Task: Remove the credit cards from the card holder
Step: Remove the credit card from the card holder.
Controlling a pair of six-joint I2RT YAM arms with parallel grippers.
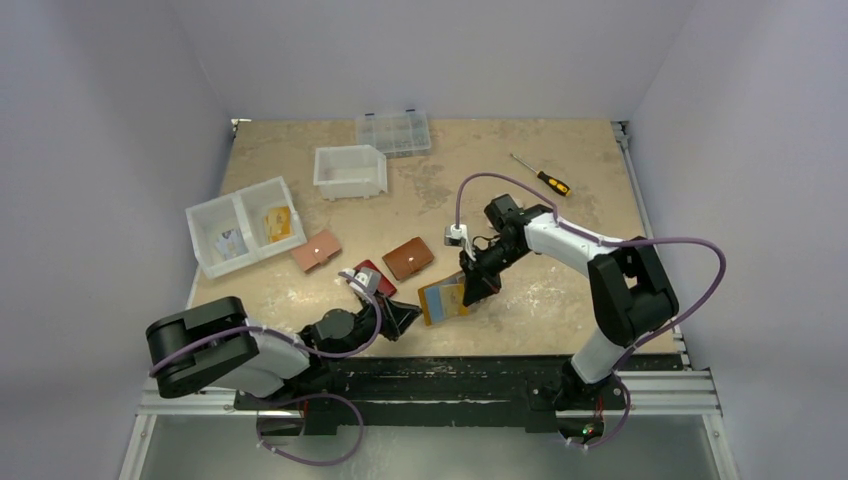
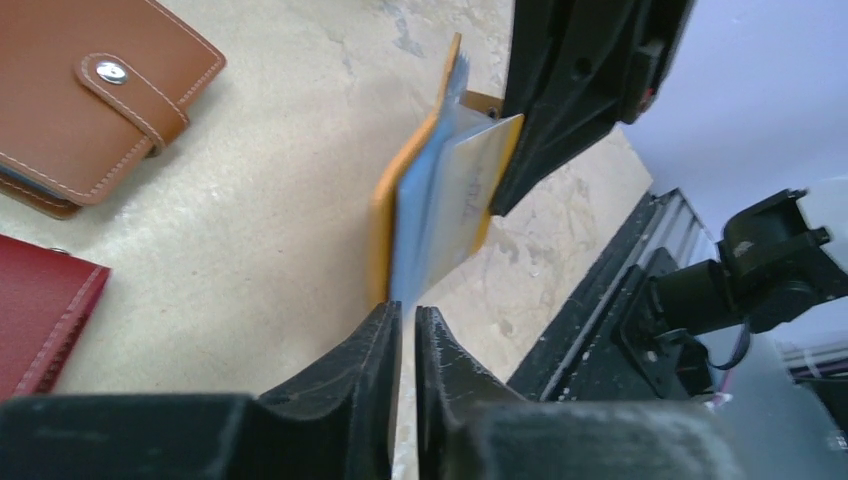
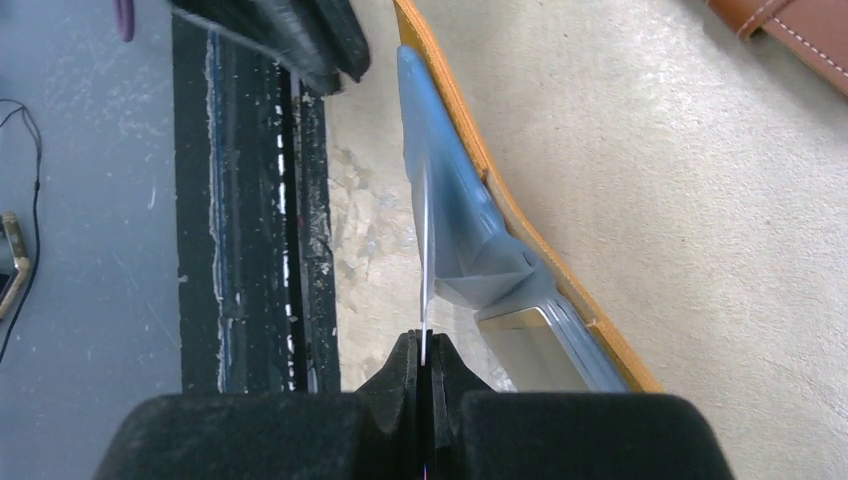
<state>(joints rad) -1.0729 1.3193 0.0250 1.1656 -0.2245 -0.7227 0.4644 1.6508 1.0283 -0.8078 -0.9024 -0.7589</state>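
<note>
Yellow leather: the holder (image 1: 440, 305) is held up open near the front edge of the table (image 1: 520, 200), between the two arms. From the top, the right pincer (image 1: 470, 290) comes down on its right side. The left pincer (image 1: 408, 318) touches its left corner. A brown wallet (image 1: 408, 258) and a red wallet (image 1: 370, 272) lie just behind it.

In the left wrist view, the left pincer (image 2: 407, 315) is closed, with only a thin slit between the fingers. The holder's (image 2: 382, 230) low end comes right down to the tips. I cannot tell if it is pinched there. A whitish card (image 2: 465, 190) sticks out of the holder, and the right pincer has its far corner.

In the right wrist view, the right pincer (image 3: 425, 350) is shut tight on the card (image 3: 424, 260), seen from its thin edge. The card stands away from the holder's (image 3: 520, 220) yellow cover. Blue plastic (image 3: 455, 210) sits between them. The left pincer's tips (image 3: 310, 40) are close to the holder's far end.
</note>
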